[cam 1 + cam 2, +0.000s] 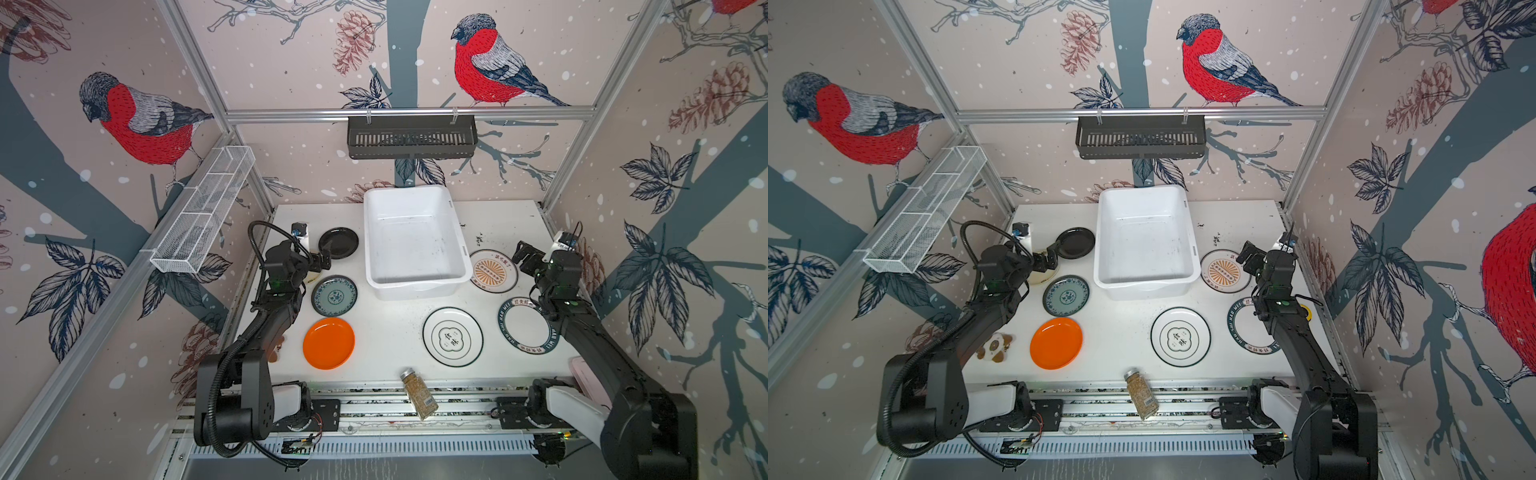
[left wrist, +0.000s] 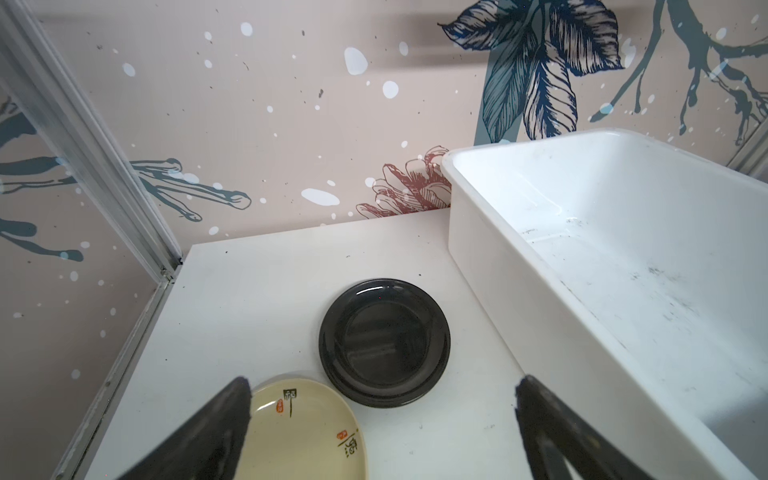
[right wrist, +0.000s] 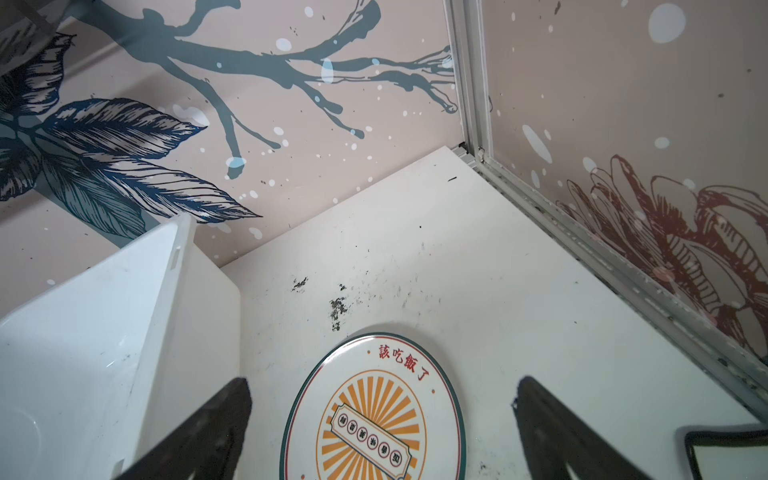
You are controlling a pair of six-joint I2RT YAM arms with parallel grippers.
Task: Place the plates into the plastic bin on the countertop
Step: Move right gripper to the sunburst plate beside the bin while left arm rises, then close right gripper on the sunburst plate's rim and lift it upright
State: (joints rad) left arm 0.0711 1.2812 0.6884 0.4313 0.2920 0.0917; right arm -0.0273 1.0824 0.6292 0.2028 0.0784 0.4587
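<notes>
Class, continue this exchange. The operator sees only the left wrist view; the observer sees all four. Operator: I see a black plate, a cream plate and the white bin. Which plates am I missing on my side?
Observer: A teal-patterned plate, and an orange plate nearer the front edge.
Operator: And past the plastic bin?
Observer: The right tool, open, by the orange-sunburst plate.
Operator: Anything besides plates?
Observer: A spice jar lying at the front edge.

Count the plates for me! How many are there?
7. Left of the bin: black plate, cream plate (partly under the arm), teal plate, orange plate. Right: sunburst plate, lettered-rim plate, emblem plate. The bin holds none.
</notes>
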